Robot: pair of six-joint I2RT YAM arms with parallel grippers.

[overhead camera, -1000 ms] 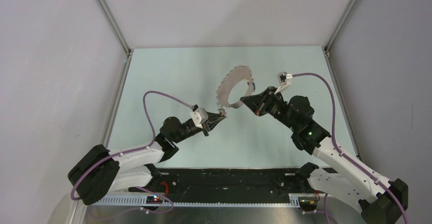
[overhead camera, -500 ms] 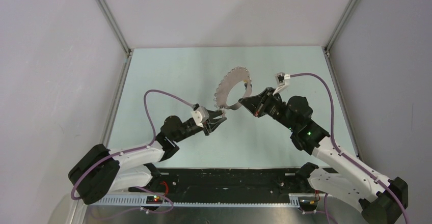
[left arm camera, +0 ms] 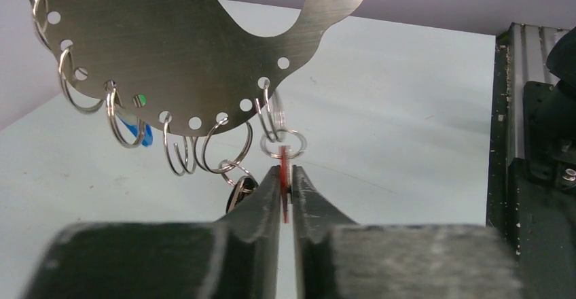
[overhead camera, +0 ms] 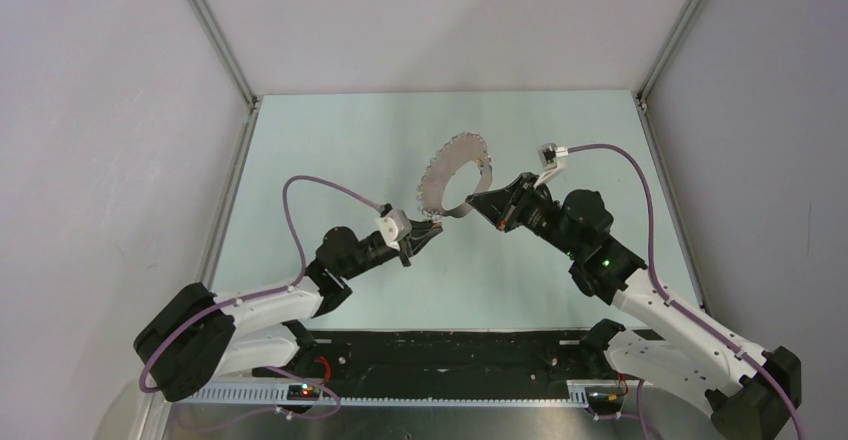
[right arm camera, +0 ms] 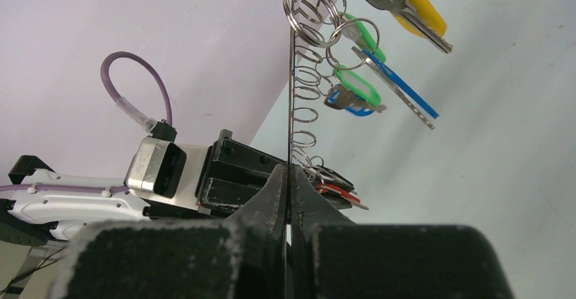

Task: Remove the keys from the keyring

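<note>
Two tools: both meet over the middle of the worktop (overhead camera: 330, 140). The right tool (overhead camera: 478, 203) is pressed together on the keyring (overhead camera: 433, 175). The left tool (overhead camera: 430, 230) is nipped onto a red key (left arm camera: 282, 177) hanging below the ring's lower rim.
Place of the keyring: held up in the air on edge, clear of the worktop, a little toward its far edge.
Handling of the keyring: we judge it a thin, stiff sheet-metal band, light, smooth and likely slippery. The right tool's hold on the plain stretch, away from the holes, seems the right place.
Handling of the keys (right arm camera: 358, 87): small, light and flat, hanging loose on split rings (left arm camera: 283, 143). We would take each by its plastic head, as the left tool does, since the bare blade looks slick. The springy rings will likely resist, so we expect a steady pull, not a yank.
Left wrist view: we see the band's flat face, its row of holes, several split rings and the red sliver between the jaws. Not all of this is readable from above.
Right wrist view: we see the band edge-on as a thin line, with a yellow key (right arm camera: 418, 7), green heads (right arm camera: 360, 32) and a blue key (right arm camera: 404, 92) strung beside it.
Top view: only here do we see both arms and the hoop's whole outline. The keys are too small to tell apart.
</note>
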